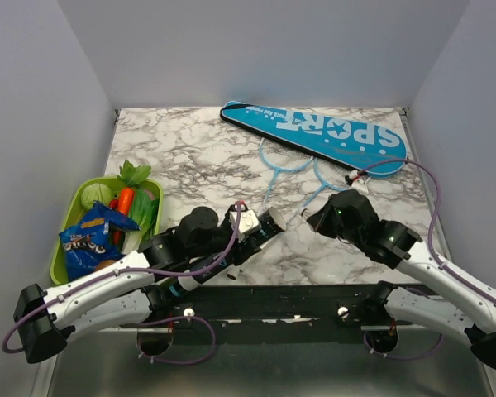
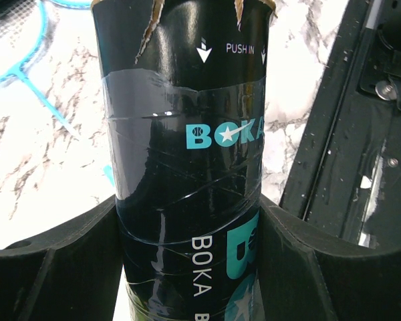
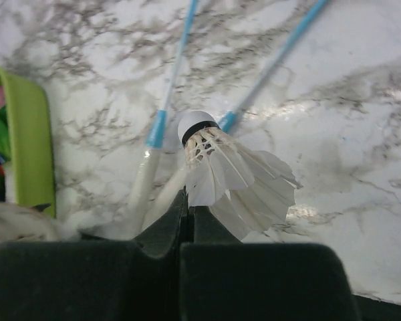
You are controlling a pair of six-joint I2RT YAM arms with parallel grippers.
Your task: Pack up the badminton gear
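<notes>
My left gripper is shut on the dark slim "BOKA" tube, held tilted over the table's near middle; in the left wrist view the tube fills the space between the fingers, its torn open end pointing away. My right gripper pinches the feathers of a white shuttlecock close to the tube's open end. Two light-blue rackets lie under it, their white handles just beyond my right gripper. The blue "SPORT" cover lies at the back. No second shuttlecock shows.
A green basket with vegetables and a blue snack packet stands at the left edge; its rim shows in the right wrist view. A black rail runs along the near edge. Walls enclose the table.
</notes>
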